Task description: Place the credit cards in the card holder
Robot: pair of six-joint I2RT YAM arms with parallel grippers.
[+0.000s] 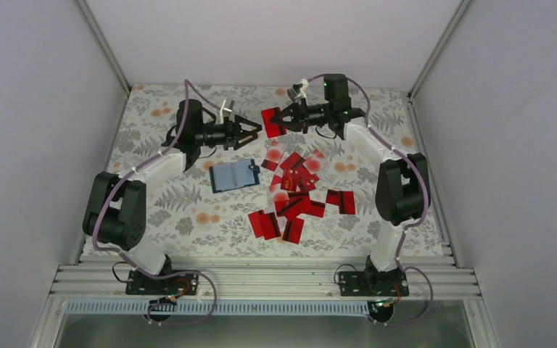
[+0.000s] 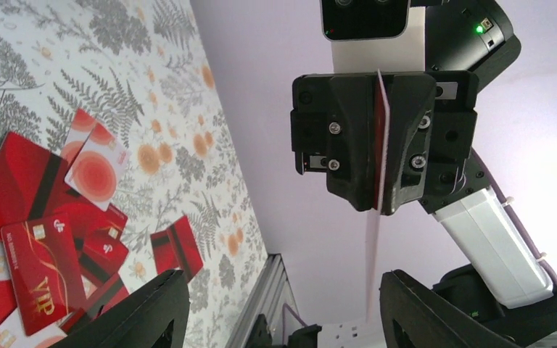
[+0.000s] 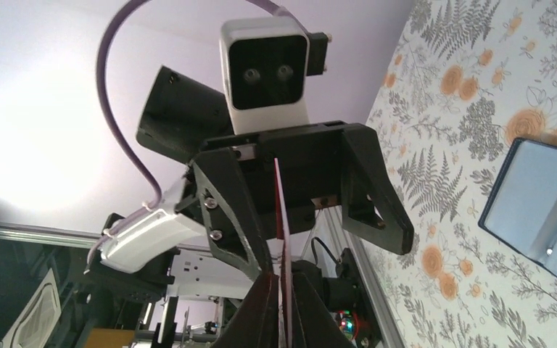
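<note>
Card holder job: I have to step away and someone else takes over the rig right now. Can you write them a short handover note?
Left hand: open and empty, facing the right hand over the far side of the table.
Right hand: shut on one red credit card, held off the table between the two hands.
Card holder: lying open on the table, left of the loose cards; no card shows in it.
Done: one card picked up.
Left: get that card into the holder, then every card in the pile.
</note>
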